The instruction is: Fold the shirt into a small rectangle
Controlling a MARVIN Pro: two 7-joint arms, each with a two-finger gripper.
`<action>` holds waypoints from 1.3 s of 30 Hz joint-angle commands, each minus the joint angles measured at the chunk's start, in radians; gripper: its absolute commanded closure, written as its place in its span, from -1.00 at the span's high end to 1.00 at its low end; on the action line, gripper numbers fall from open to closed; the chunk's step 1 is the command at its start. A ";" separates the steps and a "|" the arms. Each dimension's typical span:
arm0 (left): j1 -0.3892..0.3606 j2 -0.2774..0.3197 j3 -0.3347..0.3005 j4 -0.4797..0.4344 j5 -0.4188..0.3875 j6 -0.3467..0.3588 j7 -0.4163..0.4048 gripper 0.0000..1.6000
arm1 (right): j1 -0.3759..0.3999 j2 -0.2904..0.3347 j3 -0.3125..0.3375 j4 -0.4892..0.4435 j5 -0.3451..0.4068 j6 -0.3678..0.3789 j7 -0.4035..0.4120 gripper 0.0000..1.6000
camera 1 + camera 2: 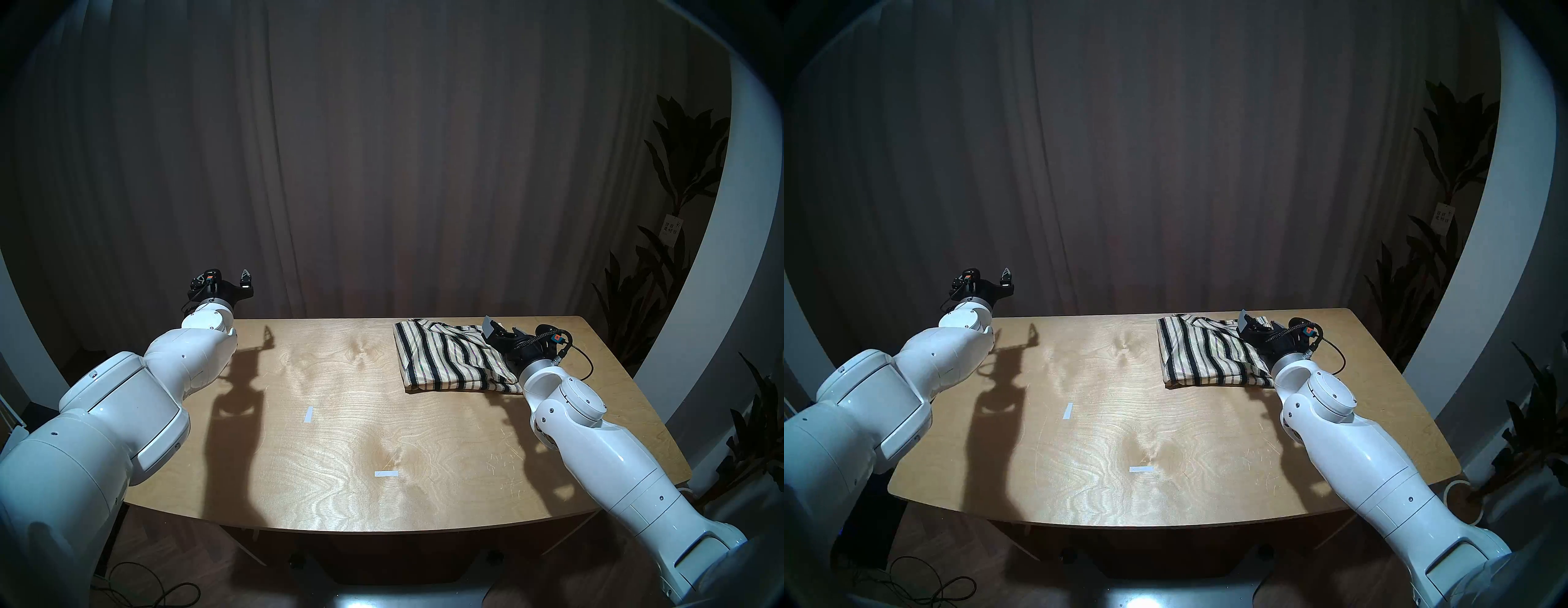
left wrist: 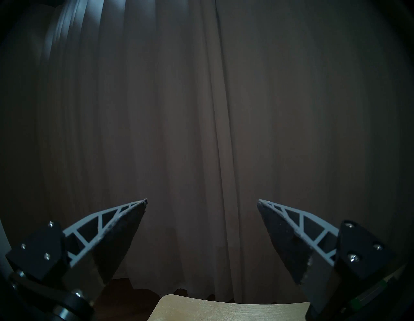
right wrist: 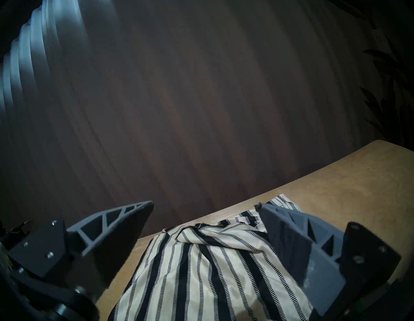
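The shirt (image 1: 445,361), cream with bold black stripes and thin dotted lines, lies folded in a rough rectangle on the far right part of the table; it also shows in the head stereo right view (image 1: 1208,356). Its far right end is rumpled. My right gripper (image 1: 502,331) is open and empty, raised well above that right end. In the right wrist view, the shirt (image 3: 201,269) lies between and below the open right gripper (image 3: 205,204). My left gripper (image 1: 222,278) is open and empty, raised beyond the table's far left corner, and it faces the curtain in the left wrist view (image 2: 201,200).
The wooden table (image 1: 339,424) carries two small white tape marks (image 1: 308,414) (image 1: 386,473). A dark curtain (image 1: 382,170) hangs behind the table. A leafy plant (image 1: 679,212) stands at the far right. Cables lie on the floor at the front left (image 1: 148,590).
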State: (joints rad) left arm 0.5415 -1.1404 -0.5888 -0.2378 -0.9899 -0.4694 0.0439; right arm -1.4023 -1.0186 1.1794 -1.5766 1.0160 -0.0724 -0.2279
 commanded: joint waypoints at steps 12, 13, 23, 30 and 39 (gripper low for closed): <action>0.048 0.068 0.002 -0.083 -0.003 -0.036 -0.214 1.00 | 0.143 -0.038 -0.031 0.063 -0.056 0.048 -0.039 1.00; 0.052 0.071 0.002 -0.089 -0.004 -0.037 -0.230 1.00 | 0.150 -0.040 -0.033 0.069 -0.060 0.052 -0.042 1.00; 0.071 0.093 -0.028 -0.149 -0.041 -0.049 -0.338 1.00 | 0.212 -0.062 -0.058 0.128 -0.090 0.085 -0.064 1.00; 0.072 0.103 -0.081 -0.207 -0.104 -0.043 -0.388 1.00 | 0.270 -0.085 -0.086 0.193 -0.120 0.113 -0.079 1.00; 0.120 0.115 -0.122 -0.262 -0.169 -0.028 -0.420 1.00 | 0.326 -0.114 -0.118 0.269 -0.146 0.137 -0.092 1.00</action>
State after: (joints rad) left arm 0.6431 -1.0412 -0.6728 -0.4441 -1.1094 -0.5013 -0.3481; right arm -1.1623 -1.1011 1.0722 -1.3374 0.8936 0.0594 -0.3195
